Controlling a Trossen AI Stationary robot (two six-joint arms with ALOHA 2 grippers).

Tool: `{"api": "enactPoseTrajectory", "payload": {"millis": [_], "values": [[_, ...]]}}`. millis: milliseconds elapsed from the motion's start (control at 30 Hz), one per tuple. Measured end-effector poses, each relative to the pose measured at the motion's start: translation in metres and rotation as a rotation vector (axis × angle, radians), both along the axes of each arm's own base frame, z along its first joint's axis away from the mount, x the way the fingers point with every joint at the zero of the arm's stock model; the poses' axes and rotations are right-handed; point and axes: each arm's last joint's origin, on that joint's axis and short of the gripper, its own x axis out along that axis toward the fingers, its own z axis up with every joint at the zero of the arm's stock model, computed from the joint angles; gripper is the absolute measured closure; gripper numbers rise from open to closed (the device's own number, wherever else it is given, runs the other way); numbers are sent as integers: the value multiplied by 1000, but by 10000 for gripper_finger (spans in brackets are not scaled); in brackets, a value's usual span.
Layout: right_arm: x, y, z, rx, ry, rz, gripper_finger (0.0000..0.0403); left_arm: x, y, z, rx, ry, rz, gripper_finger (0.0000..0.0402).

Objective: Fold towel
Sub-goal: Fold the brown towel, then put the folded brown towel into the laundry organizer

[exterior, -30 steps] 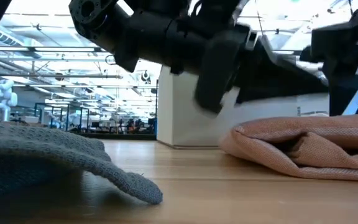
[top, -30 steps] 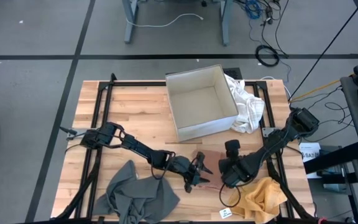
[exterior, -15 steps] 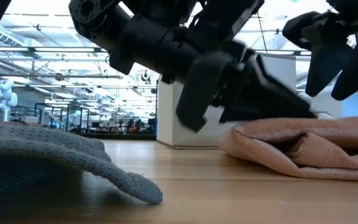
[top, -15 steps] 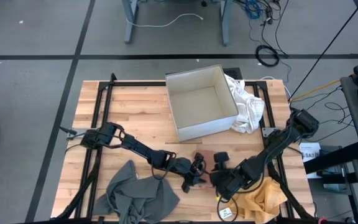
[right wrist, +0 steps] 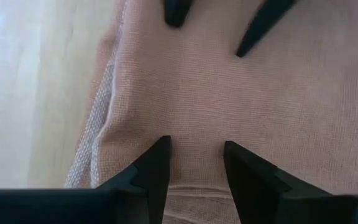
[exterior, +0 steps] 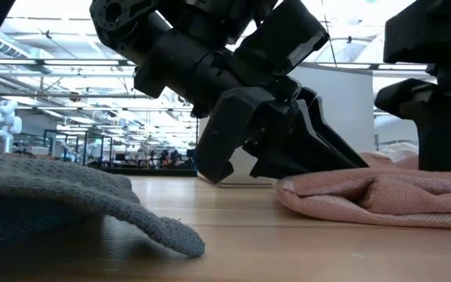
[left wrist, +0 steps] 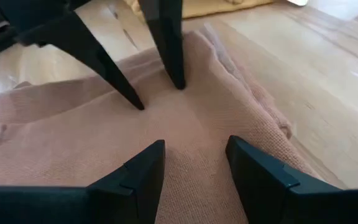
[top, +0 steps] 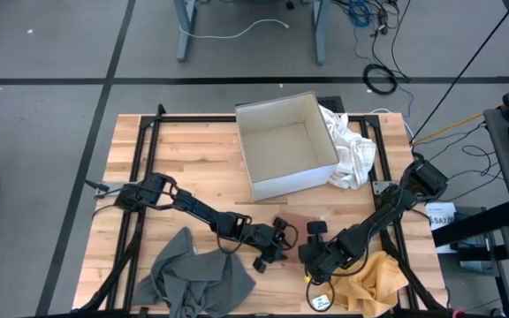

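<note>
A: High view first. Where's the pink towel [top: 295,223]?
B: On the desk [top: 193,168], just in front of the open cardboard box [top: 285,144]. Mostly covered by both arms. Left end effector [top: 277,240] and right end effector [top: 312,240] meet over it, facing each other.
A: Other stuff?
B: Grey towel [top: 193,276] front-left of the box, yellow cloth [top: 374,276] front-right, white cloth [top: 352,150] touching the box's right wall.
A: Low view?
B: Pink towel [exterior: 374,196] lies bunched, flat on the desk [exterior: 233,251]. One end effector's fingers [exterior: 304,145] slope down onto its edge; can't sort left from right here. Grey towel [exterior: 61,196] at the near side.
A: Left wrist?
B: Left end effector [left wrist: 194,155] fingers parted, tips down on the pink towel [left wrist: 185,118], nothing gripped. Right arm's two fingers [left wrist: 169,43] press the same cloth opposite.
A: Right wrist?
B: Same mirrored. Right end effector [right wrist: 196,152] parted, on the pink towel [right wrist: 272,93], not holding it. Left arm's fingertips [right wrist: 176,11] opposite.
</note>
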Motion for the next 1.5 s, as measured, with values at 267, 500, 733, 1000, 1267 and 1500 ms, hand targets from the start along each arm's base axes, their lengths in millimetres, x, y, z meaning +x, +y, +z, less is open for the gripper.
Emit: {"api": "enactPoseTrajectory", "payload": {"millis": [267,500,733,1000,1267,1500], "values": [[-9,-4,25,-56,-32,-9,261,-1,-3,3,4,-3,-18,216],[-20,-21,33,-218,6,-107,261,0,-1,7,1,-21,-13,216],[-24,-40,13,-269,30,-172,261,0,1,6,3,-6,-2,216],[-30,-49,-7,-217,46,-208,261,-2,-1,4,-2,24,7,216],[-26,-33,30,-236,-7,-122,261,-2,0,4,-5,24,10,216],[-14,8,43,-72,-247,78,251,-2,0,4,-6,23,10,216]]}}
